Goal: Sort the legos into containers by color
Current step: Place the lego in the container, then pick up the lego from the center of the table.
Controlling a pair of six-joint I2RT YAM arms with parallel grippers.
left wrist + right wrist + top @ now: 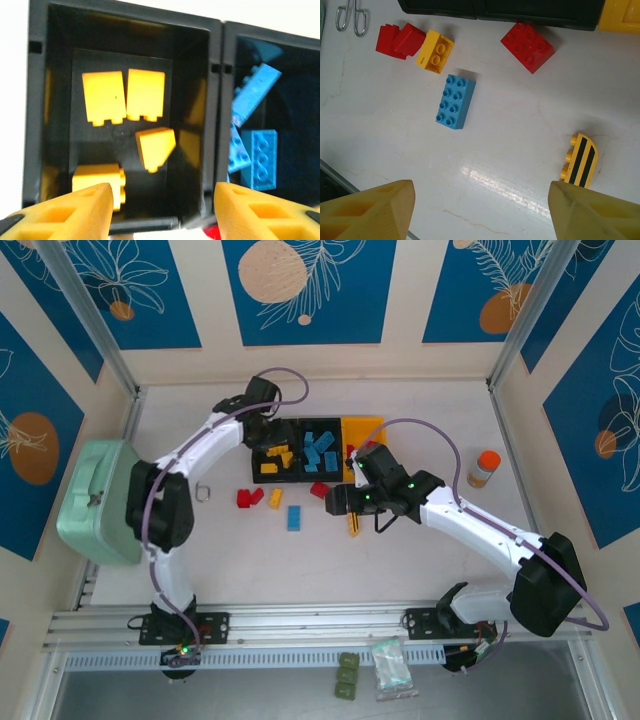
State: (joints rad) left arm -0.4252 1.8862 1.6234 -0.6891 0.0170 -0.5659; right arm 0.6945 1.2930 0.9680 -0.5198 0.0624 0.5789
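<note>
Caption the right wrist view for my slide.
Right fingers open above the table: blue lego, yellow lego, striped yellow lego, red lego, red cluster, all unsorted.

Left bin (pixel 35 125) black, holds yellow bricks (pixel 102 97); next bin (pixel 280 45) black w/ blue bricks (pixel 257 160); third bin (pixel 365 430) yellow. On white worktop (pixel 510 130): red brick (pixel 527 46), blue brick (pixel 455 101), yellow brick w/ black stripes (pixel 580 160) lower rt. Mint-green box (pixel 95 500) far left.

Yellow bin (pixel 622 15) mostly out of frame
</note>
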